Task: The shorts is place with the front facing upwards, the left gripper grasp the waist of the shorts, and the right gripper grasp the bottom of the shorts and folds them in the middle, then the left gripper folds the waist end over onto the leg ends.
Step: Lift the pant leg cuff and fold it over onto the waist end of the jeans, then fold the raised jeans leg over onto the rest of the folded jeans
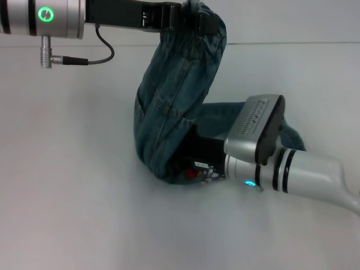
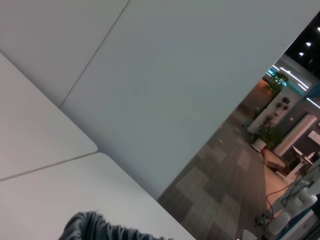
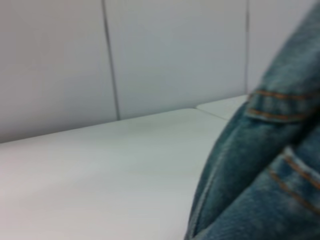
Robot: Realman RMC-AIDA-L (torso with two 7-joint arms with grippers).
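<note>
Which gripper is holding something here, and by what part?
The left gripper holds the shorts lifted by the waist of the shorts. The right gripper sits low under the denim; its hold cannot be told.

Shorts (image 1: 174, 107) faded blue denim, orange stitching; table (image 1: 67, 185) seemingly white

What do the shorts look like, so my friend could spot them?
Look at the white table. In its middle, the shorts are faded blue denim with orange stitching, lifted by the left gripper at their gathered waist. They are the only cloth there, arching over the right gripper.
</note>
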